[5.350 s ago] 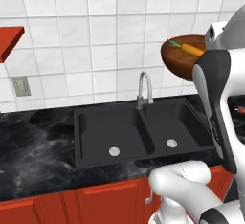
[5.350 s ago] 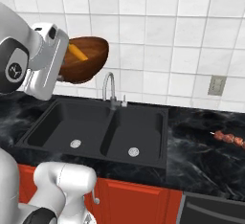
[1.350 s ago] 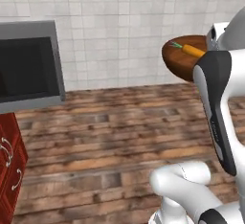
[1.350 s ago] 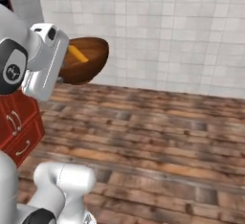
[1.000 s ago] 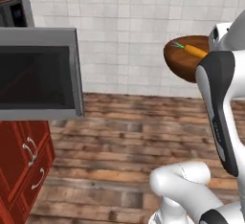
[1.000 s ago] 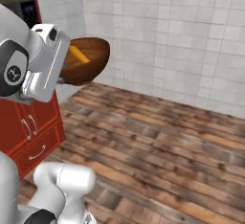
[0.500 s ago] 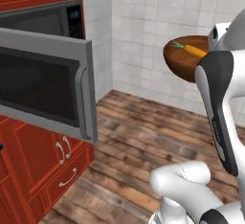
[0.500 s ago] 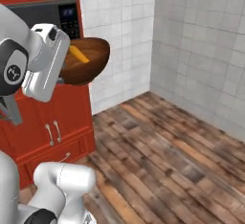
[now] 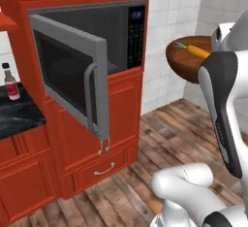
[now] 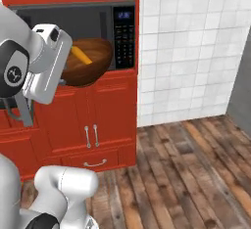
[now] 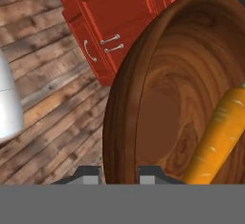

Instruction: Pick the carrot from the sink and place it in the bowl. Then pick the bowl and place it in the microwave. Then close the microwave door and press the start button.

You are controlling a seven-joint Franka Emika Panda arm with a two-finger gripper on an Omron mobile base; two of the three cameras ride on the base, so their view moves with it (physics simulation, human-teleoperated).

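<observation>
My gripper (image 11: 118, 176) is shut on the rim of the brown bowl (image 11: 182, 89), one fingertip on each side of its wall. The orange carrot (image 11: 217, 137) lies inside the bowl. In the left base view the bowl (image 9: 186, 61) hangs in the air at the right with the carrot (image 9: 197, 51) on top, well right of the microwave (image 9: 114, 34). The microwave door (image 9: 72, 71) stands open, swung out toward me, showing its bar handle (image 9: 89, 97). From the right base view the bowl (image 10: 90, 64) is level with the microwave (image 10: 54, 20) opening, beside the keypad (image 10: 124, 37). The sink is out of view.
Red cabinets (image 10: 93, 120) surround the microwave, with doors and a drawer below it. A small bottle (image 9: 10, 81) stands on the black counter (image 9: 19, 117) at the left. The floor (image 10: 186, 174) is wood planks, and a white tiled wall (image 10: 191, 52) runs to the right.
The base has moved, so the whole scene has shifted: the microwave and red cabinets now sit larger and more central. The bowl with the carrot stays held in the same place.
</observation>
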